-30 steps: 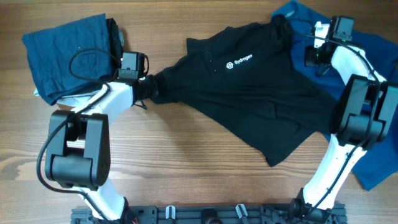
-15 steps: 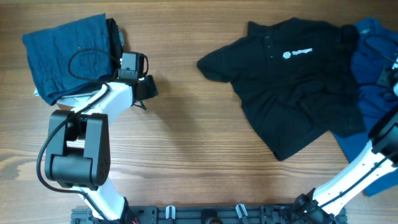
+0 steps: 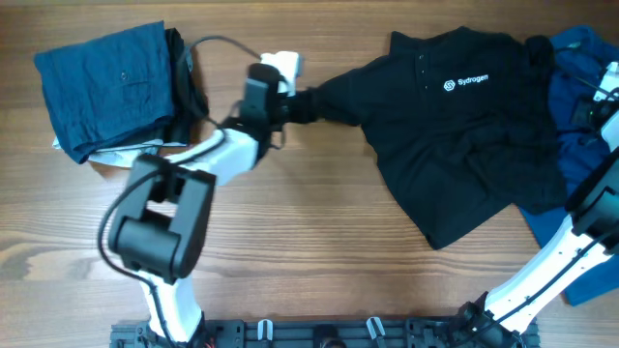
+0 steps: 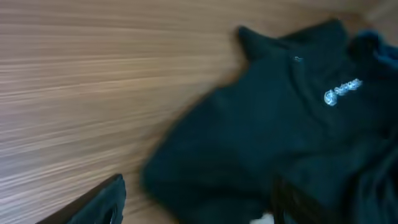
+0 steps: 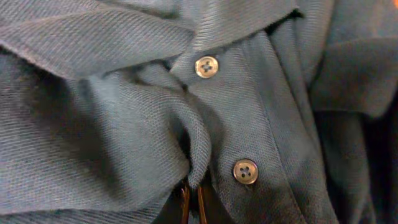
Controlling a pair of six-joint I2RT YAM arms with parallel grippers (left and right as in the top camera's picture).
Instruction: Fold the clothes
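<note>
**Sleeve grab may slip or drag the pile**

My left end effector [image 3: 293, 103] has its jaws apart at the left-pointing sleeve of the black polo shirt [image 3: 464, 135]. The shirt lies spread logo-up on the right of the counter [image 3: 319, 213], overlapping a blue garment [image 3: 578, 50]. My right end effector [image 5: 193, 204] is pinched together on a fold of buttoned fabric [image 5: 249, 124] — black or blue, I cannot tell. Closing on the hem alone risks a slip. Pulling against the right grip could bunch the shirt — or drag the blue one along.

light: even | overhead: black polo shirt [image 3: 464, 155] lacks detail | left wrist: motion-blurred (heavily) | right wrist: sharp
</note>
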